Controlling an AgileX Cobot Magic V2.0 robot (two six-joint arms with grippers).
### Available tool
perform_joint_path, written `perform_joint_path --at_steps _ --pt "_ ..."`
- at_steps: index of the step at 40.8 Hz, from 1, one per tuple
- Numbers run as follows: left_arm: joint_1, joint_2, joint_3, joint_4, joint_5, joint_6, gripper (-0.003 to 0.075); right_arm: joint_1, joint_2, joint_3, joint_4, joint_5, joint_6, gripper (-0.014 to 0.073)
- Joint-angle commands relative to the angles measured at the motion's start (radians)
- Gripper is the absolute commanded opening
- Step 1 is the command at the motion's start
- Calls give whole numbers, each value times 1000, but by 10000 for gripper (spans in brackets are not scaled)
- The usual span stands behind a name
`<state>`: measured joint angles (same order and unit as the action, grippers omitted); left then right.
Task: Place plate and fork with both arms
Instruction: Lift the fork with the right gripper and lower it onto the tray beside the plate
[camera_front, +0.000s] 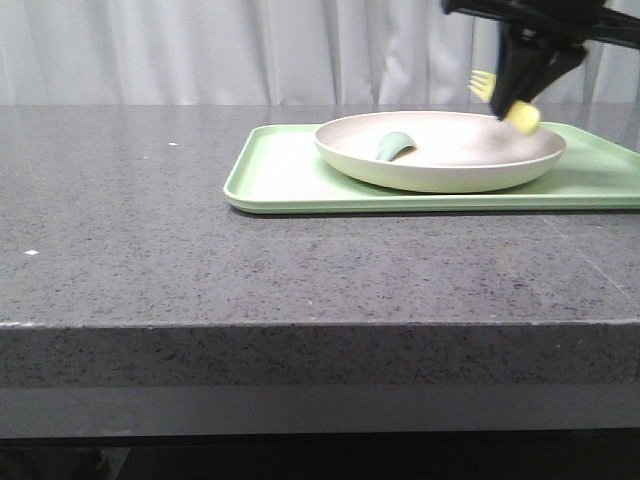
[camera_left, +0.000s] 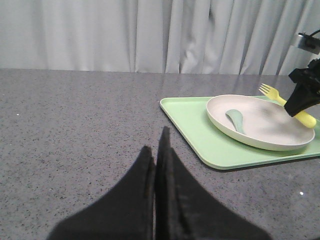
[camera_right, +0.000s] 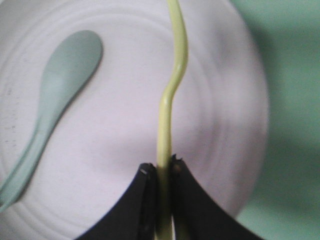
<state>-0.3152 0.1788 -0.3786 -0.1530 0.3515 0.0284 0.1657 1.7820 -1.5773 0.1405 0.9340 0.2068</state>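
The off-white plate (camera_front: 470, 150) sits on the light green tray (camera_front: 285, 175) at the back right of the table. My right gripper (camera_front: 522, 92) is shut on the pale yellow fork (camera_front: 483, 84) and holds it in the air above the plate's right side, tines toward the left. In the right wrist view the fork (camera_right: 170, 95) runs out from between the fingers (camera_right: 162, 167) over the plate (camera_right: 115, 130). My left gripper (camera_left: 156, 145) is shut and empty, well above the bare table left of the tray (camera_left: 195, 125). The left wrist view also shows the plate (camera_left: 265, 125) and fork (camera_left: 272, 93).
A dull teal-green spoon (camera_front: 394, 146) lies in the plate's left half; it also shows in the right wrist view (camera_right: 55, 95) and the left wrist view (camera_left: 235, 120). The dark speckled table (camera_front: 150, 220) stretches left and front of the tray. A grey curtain hangs behind.
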Motion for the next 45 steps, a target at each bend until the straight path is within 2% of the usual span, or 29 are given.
perform_joint_path --at_steps 1,14,37,41,45 --pt "0 11 -26 -4 -80 -1 -18 -56 -67 -34 -27 -4 -24 -9" --pt "0 11 -26 -4 -80 -1 -18 -166 -40 -33 -39 -4 -127 -9" --pt "0 11 -26 -4 -80 -1 -18 -173 48 -33 -41 -6 -154 -3" --pt "0 11 -26 -4 -80 -1 -18 -173 48 -33 -41 -5 -154 31" --pt "0 11 -26 -4 -80 -1 -18 -173 48 -33 -41 -4 -154 105"
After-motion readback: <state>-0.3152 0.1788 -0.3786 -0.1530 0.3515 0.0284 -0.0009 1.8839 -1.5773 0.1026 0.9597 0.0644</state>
